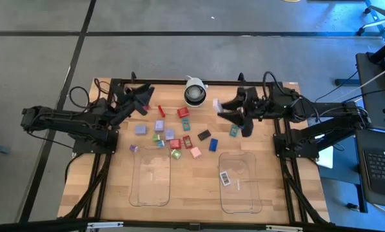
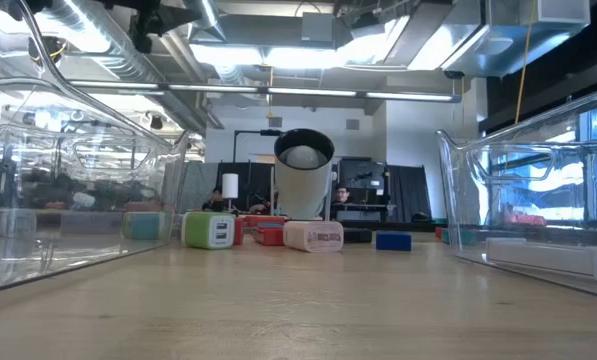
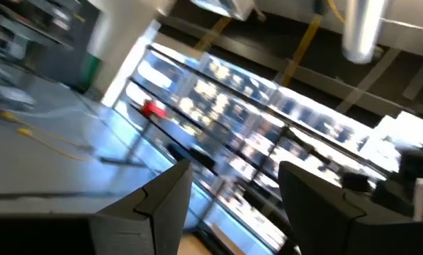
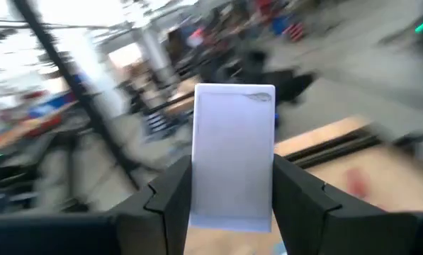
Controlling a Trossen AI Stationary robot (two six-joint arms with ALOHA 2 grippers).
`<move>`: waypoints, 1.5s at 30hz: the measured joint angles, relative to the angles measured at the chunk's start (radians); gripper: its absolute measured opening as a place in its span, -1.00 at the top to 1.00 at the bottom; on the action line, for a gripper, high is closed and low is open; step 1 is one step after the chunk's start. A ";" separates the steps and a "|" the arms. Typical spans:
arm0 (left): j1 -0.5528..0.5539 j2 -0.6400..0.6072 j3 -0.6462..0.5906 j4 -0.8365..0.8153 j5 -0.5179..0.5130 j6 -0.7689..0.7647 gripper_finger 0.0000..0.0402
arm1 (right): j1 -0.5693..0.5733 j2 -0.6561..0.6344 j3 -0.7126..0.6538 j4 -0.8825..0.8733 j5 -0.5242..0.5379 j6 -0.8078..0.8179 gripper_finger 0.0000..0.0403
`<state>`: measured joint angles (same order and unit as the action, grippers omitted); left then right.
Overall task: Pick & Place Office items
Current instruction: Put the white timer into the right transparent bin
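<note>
The office items [image 1: 179, 132], several small coloured blocks and clips, lie scattered on the wooden table's middle; in the low view a green-white one [image 2: 208, 230] and a blue one [image 2: 393, 240] rest flat on the wood. My right gripper [image 1: 226, 111] hangs above the table right of the pile, shut on a pale lilac-white block [image 4: 234, 152]. My left gripper [image 1: 142, 102] is raised at the far left of the pile, open, with nothing between its fingers [image 3: 170, 202]. My right gripper pinches the pale block by its two long sides [image 4: 197, 184] between the two fingers. The fingers lie level and come from the table's right side. The block sticks out past the fingertips and is lifted clear of the table.
A round white-and-black camera dome [image 1: 194, 93] stands at the far middle of the table. Two clear plastic trays [image 1: 150, 180] [image 1: 238, 182] lie near the front edge; the right one holds a small white block with dark markings. Black frame rails [image 1: 102, 161] run along both sides.
</note>
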<state>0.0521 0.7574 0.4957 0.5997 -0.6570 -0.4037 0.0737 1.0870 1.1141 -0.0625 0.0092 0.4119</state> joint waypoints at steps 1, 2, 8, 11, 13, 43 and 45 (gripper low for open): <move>0.000 0.000 0.000 -0.016 0.034 -0.015 -0.04 | 0.009 0.000 0.000 -0.016 -0.042 0.039 0.19; 0.000 0.000 0.000 -0.032 0.066 -0.027 -0.04 | 0.020 0.003 0.000 -0.032 -0.080 0.078 0.19; 0.000 0.000 0.000 -0.121 0.157 -0.103 -0.04 | 0.141 0.019 0.002 -0.234 -0.162 0.339 0.19; 0.000 0.000 0.000 -0.158 0.166 -0.147 -0.04 | 0.221 0.035 0.002 -0.407 -0.145 0.483 0.19; 0.000 0.000 0.000 -0.180 0.178 -0.184 -0.04 | 0.273 0.055 0.001 -0.526 -0.116 0.587 0.19; 0.000 0.000 0.000 -0.261 0.259 -0.239 -0.04 | 0.402 0.560 0.000 -0.685 -0.216 0.865 0.10; 0.000 0.000 0.000 -0.264 0.262 -0.239 -0.04 | 0.402 0.562 0.000 -0.687 -0.196 0.865 0.03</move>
<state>0.0521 0.7574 0.4957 0.3359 -0.3948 -0.6426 0.4759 1.6493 1.1145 -0.7492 -0.1865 1.2768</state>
